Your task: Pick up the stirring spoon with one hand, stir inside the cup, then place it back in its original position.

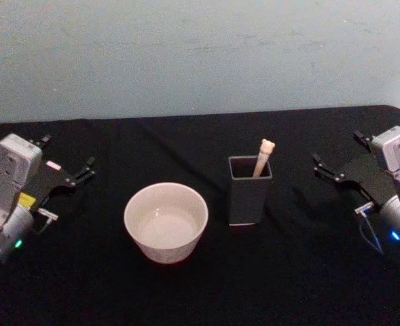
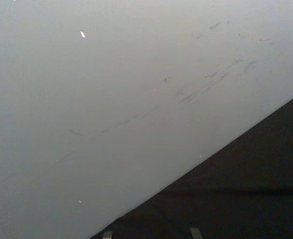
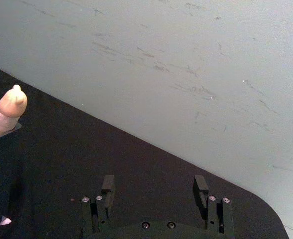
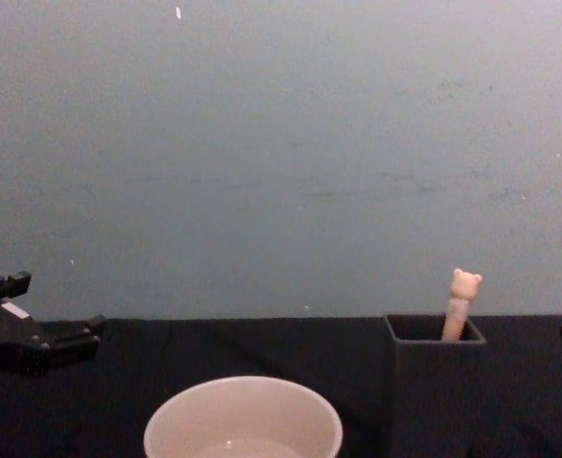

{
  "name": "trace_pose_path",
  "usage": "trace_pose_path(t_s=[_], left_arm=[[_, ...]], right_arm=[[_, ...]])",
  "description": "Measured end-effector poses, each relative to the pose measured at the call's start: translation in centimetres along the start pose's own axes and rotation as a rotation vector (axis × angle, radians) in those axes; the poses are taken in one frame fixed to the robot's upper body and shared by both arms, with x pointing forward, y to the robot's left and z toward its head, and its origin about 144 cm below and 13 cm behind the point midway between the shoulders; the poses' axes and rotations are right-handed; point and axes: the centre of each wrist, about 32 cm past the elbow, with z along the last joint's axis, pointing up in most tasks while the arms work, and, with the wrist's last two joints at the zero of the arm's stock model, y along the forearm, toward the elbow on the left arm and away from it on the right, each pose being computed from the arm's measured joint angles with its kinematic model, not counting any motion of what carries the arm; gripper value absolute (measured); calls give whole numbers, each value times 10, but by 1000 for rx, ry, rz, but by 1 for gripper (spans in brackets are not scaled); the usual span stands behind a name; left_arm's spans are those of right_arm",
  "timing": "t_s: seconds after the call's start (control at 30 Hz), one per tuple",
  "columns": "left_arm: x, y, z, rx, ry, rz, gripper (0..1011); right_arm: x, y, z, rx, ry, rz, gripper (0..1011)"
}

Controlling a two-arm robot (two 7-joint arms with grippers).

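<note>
The slim cream bear-headed stirring spoon (image 1: 264, 155) stood handle-up in its tall dark grey square holder (image 1: 247, 198), beside the wide cream cup (image 1: 166, 221) on the black desk (image 1: 186, 139). The left jaws and right jaws hung open at either side; I judged the right better placed to pick.

Bear-topped stirring spoon (image 1: 263, 157) stands in dark holder (image 1: 246, 204), beside cream cup (image 1: 166, 252).

Right gripper (image 3: 154, 184) with fingers spread apart above black table (image 3: 136, 154), stirring spoon (image 3: 9, 109) handle poking from dark holder (image 3: 2, 164), scuffed grey wall (image 3: 186, 59) behind
</note>
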Motion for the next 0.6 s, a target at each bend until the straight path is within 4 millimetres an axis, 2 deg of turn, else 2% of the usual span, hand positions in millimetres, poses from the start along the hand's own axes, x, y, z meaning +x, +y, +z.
trace_pose_path(t_s=[0.6], left_arm=[[0,0,0,0,0,0,1001]], right_arm=[[0,0,0,0,0,0,1000]])
